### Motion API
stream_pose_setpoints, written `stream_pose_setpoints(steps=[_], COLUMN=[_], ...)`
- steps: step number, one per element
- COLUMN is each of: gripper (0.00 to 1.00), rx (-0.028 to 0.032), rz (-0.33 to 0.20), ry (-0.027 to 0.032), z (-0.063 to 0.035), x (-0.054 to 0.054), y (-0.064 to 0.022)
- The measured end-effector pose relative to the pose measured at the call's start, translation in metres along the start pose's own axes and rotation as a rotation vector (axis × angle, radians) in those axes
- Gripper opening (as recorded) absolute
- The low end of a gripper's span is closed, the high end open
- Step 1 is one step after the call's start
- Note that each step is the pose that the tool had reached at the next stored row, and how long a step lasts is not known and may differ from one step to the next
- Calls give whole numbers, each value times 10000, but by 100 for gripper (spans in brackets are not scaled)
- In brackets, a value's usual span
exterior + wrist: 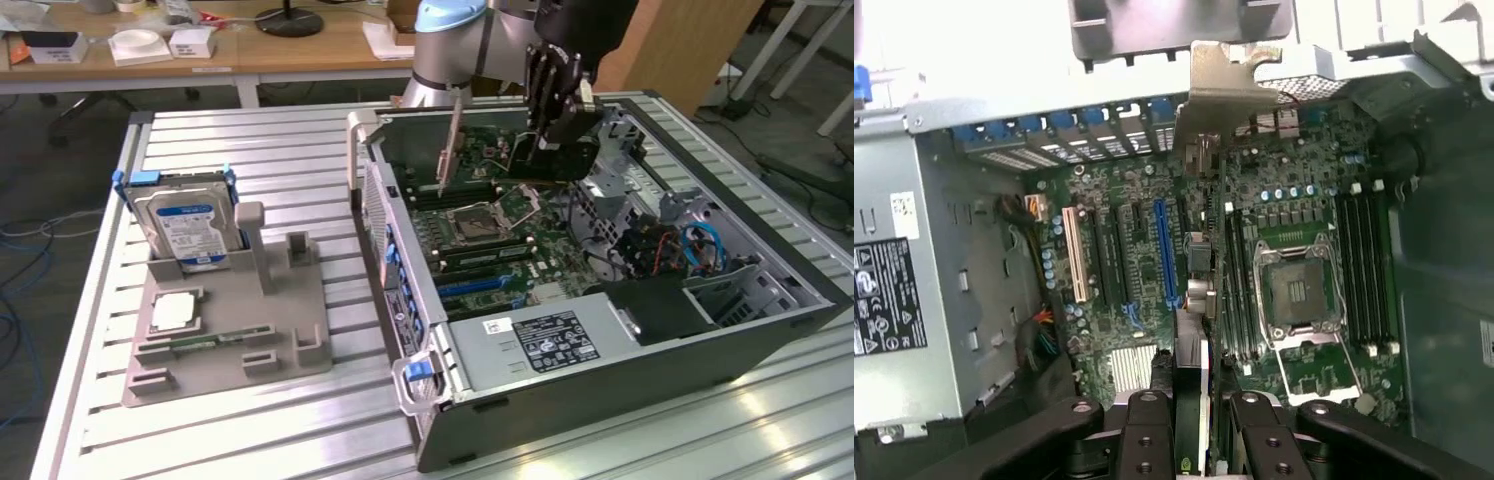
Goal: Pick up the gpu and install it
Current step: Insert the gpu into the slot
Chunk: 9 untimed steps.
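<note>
Ribbed metal table (267,140); inside the case (641,350), over the green motherboard (494,235), the black tool (1194,425) clamps the thin flat gpu (541,165).

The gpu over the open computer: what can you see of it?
The gpu is a thin, flat card with a dark face and a silvery metal bracket at one end. It stands on edge in the air above the green motherboard inside the open case, not seated in any slot. The end effector grips it from both sides; nothing else appears to touch it.
</note>
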<state>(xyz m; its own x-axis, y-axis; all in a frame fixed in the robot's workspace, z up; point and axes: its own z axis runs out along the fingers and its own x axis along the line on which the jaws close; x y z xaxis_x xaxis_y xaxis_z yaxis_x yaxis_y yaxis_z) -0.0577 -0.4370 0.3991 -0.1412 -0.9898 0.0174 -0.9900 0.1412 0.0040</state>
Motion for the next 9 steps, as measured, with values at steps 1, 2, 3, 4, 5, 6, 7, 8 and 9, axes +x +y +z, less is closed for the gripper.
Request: stream_pose_setpoints(steps=[1, 2, 3, 4, 5, 6, 7, 8, 9], gripper=[27, 27, 27, 27, 27, 27, 27, 27, 27], rx=[3, 5, 7, 9, 11, 14, 16, 18, 20], rz=[-135, -265, -391, -507, -643, -780, -910, -1033, -1135], ry=[0, 0, 1, 2, 1, 0, 3, 3, 5], z=[2, 3, 4, 5, 8, 12, 14, 16, 19], x=[0, 1, 1, 1, 1, 1, 2, 3, 3], y=[0, 0, 0, 0, 0, 0, 1, 0, 1])
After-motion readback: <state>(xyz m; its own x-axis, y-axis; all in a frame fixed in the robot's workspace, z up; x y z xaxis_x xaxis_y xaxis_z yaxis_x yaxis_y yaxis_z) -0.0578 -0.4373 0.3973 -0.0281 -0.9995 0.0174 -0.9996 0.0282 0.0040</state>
